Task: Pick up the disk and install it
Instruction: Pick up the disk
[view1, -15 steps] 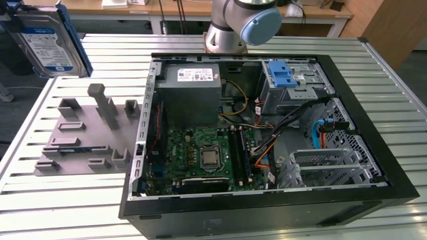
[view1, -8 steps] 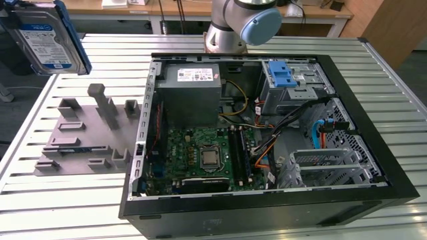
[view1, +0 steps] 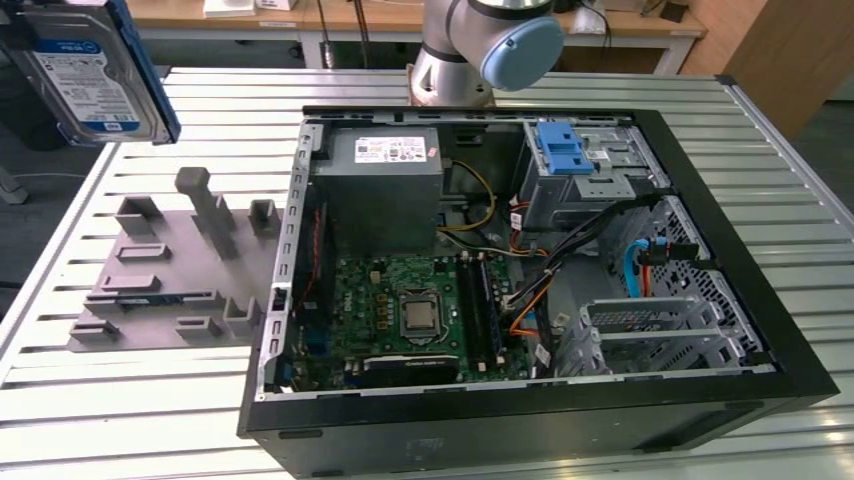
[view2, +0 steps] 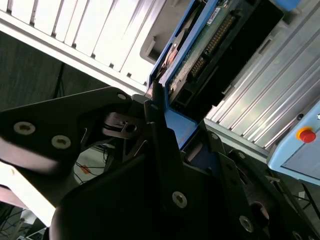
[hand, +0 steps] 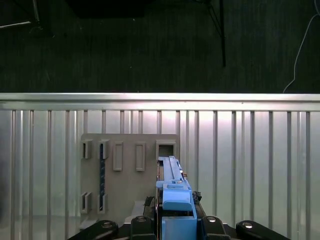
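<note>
The disk (view1: 83, 72), a silver drive with a white-and-blue label in a blue bracket, hangs upright high above the table at the exterior view's far left. It is over the grey holder (view1: 174, 270). In the second wrist view my gripper (view2: 176, 131) is shut on the disk's blue bracket, and the disk (view2: 212, 42) shows its connector edge beyond the fingers (view2: 159, 135). In the first wrist view the disk (hand: 172, 182) is edge-on above the holder (hand: 125, 170), clamped in my gripper (hand: 172, 222).
An open computer case (view1: 747, 330) lies on the slatted metal table (view1: 147, 420), with a grey power supply (view1: 384, 190), a motherboard (view1: 407, 315) and a blue drive-bay latch (view1: 567, 150) inside. The robot's base (view1: 481, 40) stands behind the case. Beyond the table edge (hand: 160, 98) is dark floor.
</note>
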